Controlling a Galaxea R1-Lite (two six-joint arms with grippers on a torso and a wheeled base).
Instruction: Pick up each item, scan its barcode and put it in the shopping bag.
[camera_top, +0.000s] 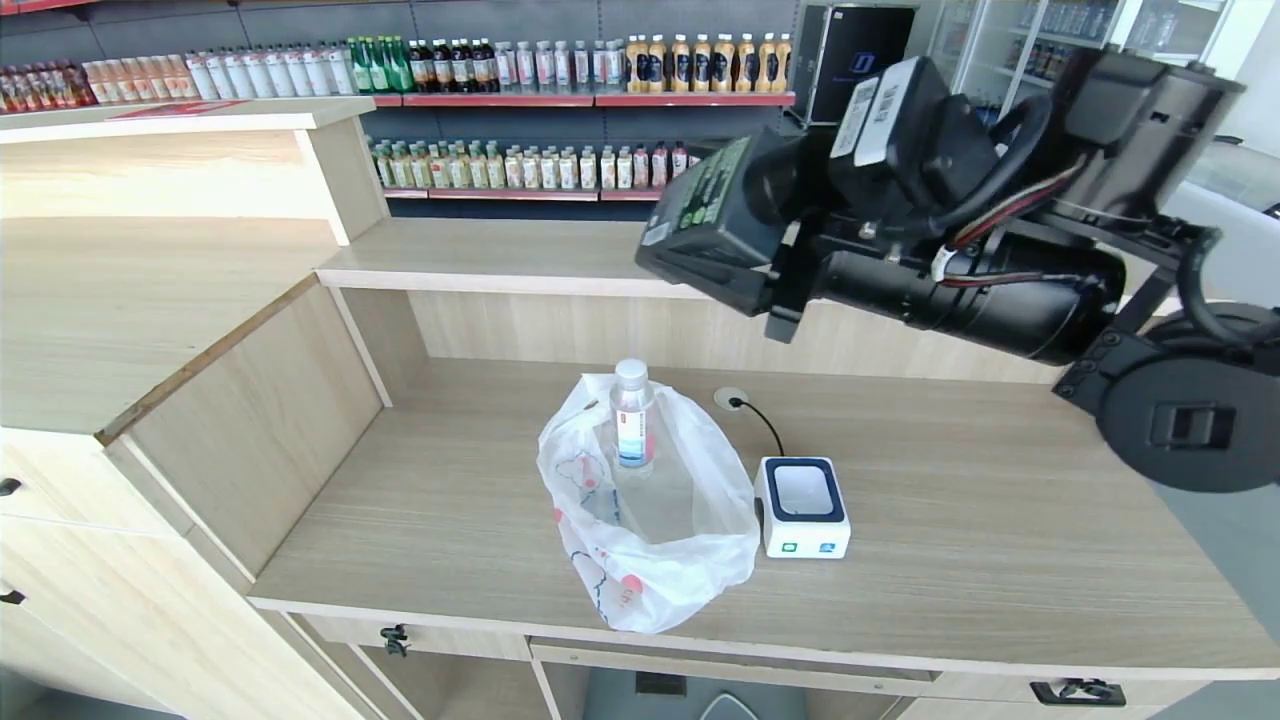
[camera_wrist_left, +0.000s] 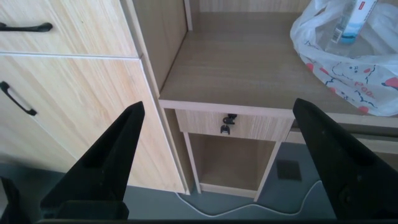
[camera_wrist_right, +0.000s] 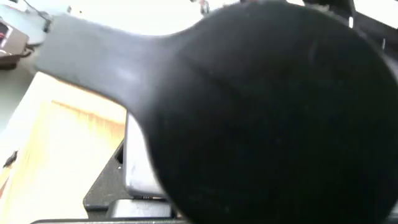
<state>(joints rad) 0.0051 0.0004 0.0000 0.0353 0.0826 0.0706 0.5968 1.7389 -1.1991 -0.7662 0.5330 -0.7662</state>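
While the right arm hangs high over the back of the counter (camera_top: 1000, 560), the right gripper (camera_top: 772, 285) is clamped on a dark box (camera_top: 700, 215) with a green label and a small white sticker. The box is held aloft and tilted, well above the desk surface and level with the raised ledge behind it. The fingertips themselves are hidden by the box.

On the counter below, the shopping bag (camera_top: 650, 540), white plastic with red and blue print, sits open and slumped. A clear water bottle (camera_top: 632, 425) with a white cap stands upright inside it, towards the bag's far side. Just beside the bag, on the robot's right, lies the scanner (camera_top: 803, 505), a white block with a dark-rimmed window facing up. Its black cable (camera_top: 765, 425) runs back to a round hole in the desk top.

The left gripper (camera_wrist_left: 217, 168) is held up high in front of the counter's edge, its two black fingers (camera_wrist_left: 93, 168) spread wide apart with nothing between them. Beyond them is a shallow drawer with a small lock (camera_wrist_left: 228, 122), and the bag with the bottle lies farther off on the desk top.

Shelves of bottled drinks (camera_top: 560, 65) line the wall behind.
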